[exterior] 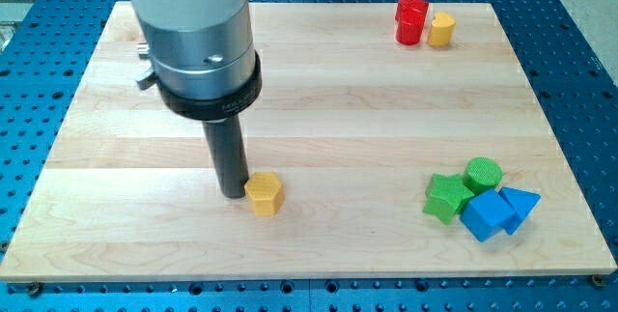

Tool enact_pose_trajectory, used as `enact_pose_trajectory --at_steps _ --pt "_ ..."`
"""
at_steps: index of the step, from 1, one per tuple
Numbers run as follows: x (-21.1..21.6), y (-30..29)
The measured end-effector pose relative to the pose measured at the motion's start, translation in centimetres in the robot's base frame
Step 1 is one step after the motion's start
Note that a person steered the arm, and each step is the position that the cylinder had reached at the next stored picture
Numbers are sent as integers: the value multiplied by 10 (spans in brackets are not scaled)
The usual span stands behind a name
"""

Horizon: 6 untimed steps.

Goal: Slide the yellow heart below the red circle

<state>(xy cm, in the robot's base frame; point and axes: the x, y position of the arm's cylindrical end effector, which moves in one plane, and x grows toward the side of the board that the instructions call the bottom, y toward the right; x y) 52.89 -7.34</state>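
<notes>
My tip (232,194) rests on the wooden board (319,109) at the view's lower left of centre. It touches the left side of a yellow angular block (263,194), which looks like a hexagon. A second yellow block (441,29), rounded and possibly the heart, stands at the view's top right. It touches the right side of a red block (411,19) with a lumpy, star-like outline. A round red block shows in front of the star-like one. The arm's wide grey body hides part of the board's upper left.
A cluster sits at the view's lower right: a green star (446,198), a green cylinder (483,173), a blue cube (486,215) and a blue triangle (519,204). A blue perforated table surrounds the board.
</notes>
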Motion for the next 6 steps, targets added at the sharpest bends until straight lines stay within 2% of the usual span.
enact_pose_trajectory --at_steps 1,2,4,5,6 --pt "3 30" --pt "-21 57" --pt "-145 299" --pt "-247 383" --pt "-291 358"
